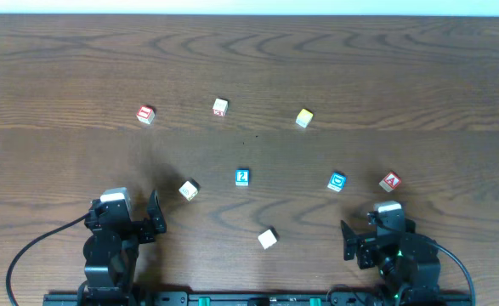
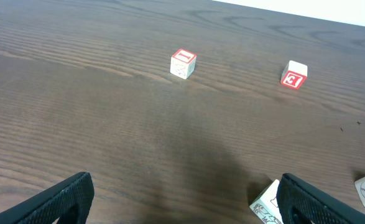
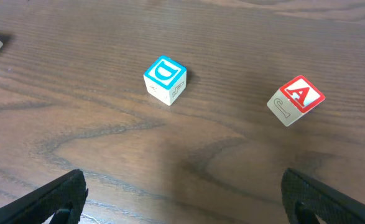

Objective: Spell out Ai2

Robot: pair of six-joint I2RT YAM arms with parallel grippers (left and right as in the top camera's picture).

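Near the right end of the table (image 1: pixel 53 59), the red A block (image 3: pixel 297 99) lay ahead of my right pincer (image 3: pixel 183 186), turned corner-on to me. The blue 2 block (image 1: pixel 242 177) sat well to its left, about mid-table, between my two arms. The red I block (image 2: pixel 183 63) stood far off on the left side, well ahead of my left pincer (image 2: pixel 185 186).

None of the three touched another, and they lay well apart from each other.

Just left of the A block was a blue D block (image 3: pixel 165 79), near it but apart. Beyond the 2 block stood a red-marked block (image 2: pixel 294 74) and, to the right of that, a yellow block (image 1: pixel 304 117). A pale block with drawings (image 1: pixel 189 189) sat close by my left pincer's right finger (image 2: pixel 322 199), and a plain white block (image 1: pixel 268 238) lay nearest the table's front edge.

Both pincers were spread wide and held nothing, each low over bare wood at my end of the table.
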